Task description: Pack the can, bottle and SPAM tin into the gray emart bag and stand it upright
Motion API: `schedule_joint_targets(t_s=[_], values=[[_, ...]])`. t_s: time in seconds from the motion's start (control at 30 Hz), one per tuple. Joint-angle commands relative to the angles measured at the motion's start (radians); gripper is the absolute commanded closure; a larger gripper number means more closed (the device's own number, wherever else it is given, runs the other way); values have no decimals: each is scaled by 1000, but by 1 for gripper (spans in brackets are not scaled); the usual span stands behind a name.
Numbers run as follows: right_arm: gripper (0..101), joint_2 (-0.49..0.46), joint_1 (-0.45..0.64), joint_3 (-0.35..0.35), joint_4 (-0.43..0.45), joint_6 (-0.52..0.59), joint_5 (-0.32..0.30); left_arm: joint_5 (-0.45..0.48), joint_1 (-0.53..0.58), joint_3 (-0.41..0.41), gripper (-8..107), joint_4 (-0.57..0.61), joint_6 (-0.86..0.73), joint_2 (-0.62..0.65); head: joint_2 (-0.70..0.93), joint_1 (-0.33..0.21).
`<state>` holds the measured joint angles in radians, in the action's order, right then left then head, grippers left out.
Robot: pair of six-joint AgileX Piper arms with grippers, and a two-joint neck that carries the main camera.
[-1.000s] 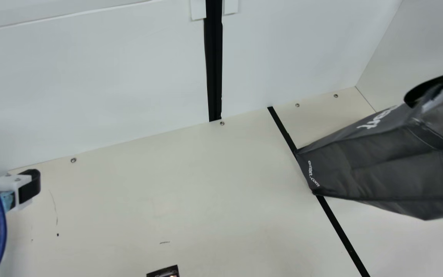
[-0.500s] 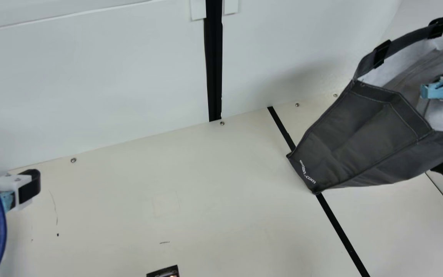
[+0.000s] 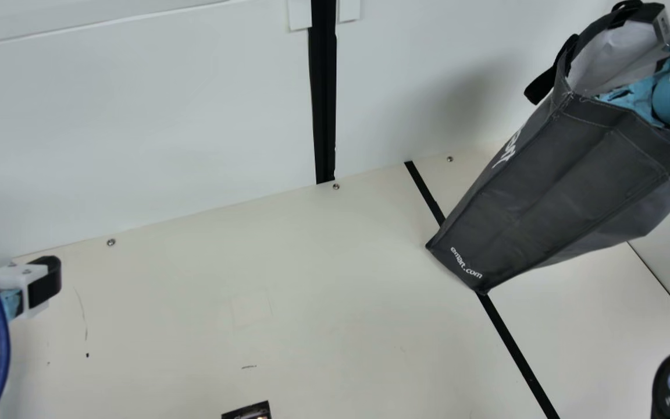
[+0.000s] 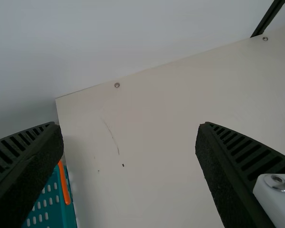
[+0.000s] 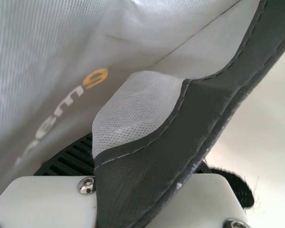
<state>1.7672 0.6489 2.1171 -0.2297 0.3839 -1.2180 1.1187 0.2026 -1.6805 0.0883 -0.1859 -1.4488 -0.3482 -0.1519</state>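
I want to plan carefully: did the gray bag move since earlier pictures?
Yes: the gray bag has swung left, its far bottom corner now left of the black line in the main view.

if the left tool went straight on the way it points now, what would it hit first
The left tool would probably meet the cream tabletop, which lies ahead in its wrist view, though how far off is unclear.

Cream table [image 3: 312, 279], black strip [image 3: 512, 343] across it, gray emart bag [image 3: 550, 186] tilted at the strip, teal basket [image 4: 54, 209], partly seen dark item [image 3: 245, 413]
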Motion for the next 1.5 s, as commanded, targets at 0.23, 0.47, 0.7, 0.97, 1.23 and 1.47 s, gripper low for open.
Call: schedule_joint_targets(t_s=[0.23,0.47,0.7,0.97,1.23,1.47], values=[[101,113,-3,87,-120,-10,-2,0,0,0,9,0,0,0,-1,-23],[78,164,-7,148,-175,-21,10,0,0,0,9,0,0,0,-1,-23],[55,172,-18,195,-193,-18,42,0,0,0,9,0,0,0,-1,-23],[28,163,-30,250,-191,-2,71,0,0,0,9,0,0,0,-1,-23],[6,153,-49,300,-188,15,93,0,0,0,9,0,0,0,-1,-23],[6,139,-82,352,-188,32,102,0,0,0,9,0,0,0,-1,-23]])
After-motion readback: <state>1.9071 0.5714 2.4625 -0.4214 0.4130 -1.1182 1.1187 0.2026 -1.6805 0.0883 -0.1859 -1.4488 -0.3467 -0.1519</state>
